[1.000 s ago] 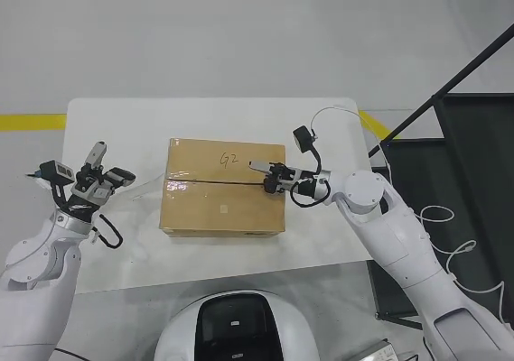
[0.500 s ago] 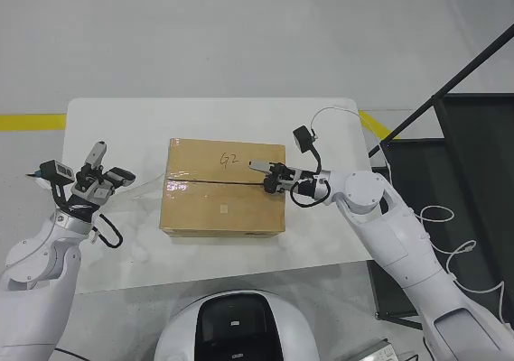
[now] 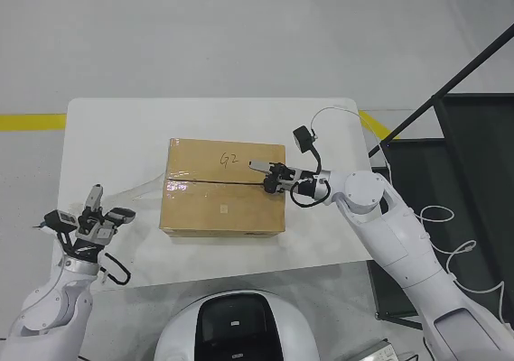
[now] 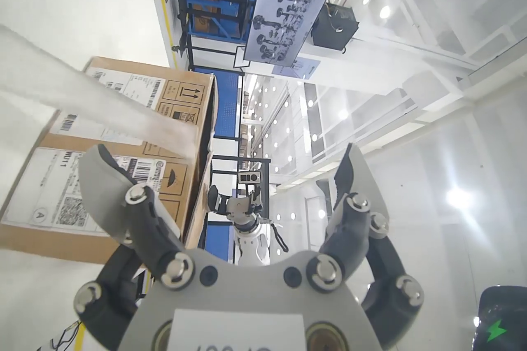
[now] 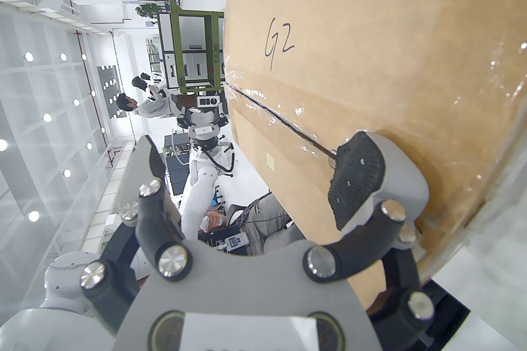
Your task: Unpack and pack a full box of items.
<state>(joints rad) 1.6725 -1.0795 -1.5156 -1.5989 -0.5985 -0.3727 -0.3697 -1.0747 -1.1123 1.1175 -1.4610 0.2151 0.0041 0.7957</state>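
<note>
My right gripper (image 3: 262, 175), jaws apart, sits on the box's (image 3: 223, 206) seam (image 3: 211, 181), which runs leftward from it; my left gripper (image 3: 108, 206), likewise spread, hangs farther off.

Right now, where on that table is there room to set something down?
Bare: the far strip of the white table behind the brown cardboard box, and the front strip before it. Left of the box a loose strip of clear tape trails toward the left tool. Crowded: the box's right end, where the right tool rests.
</note>
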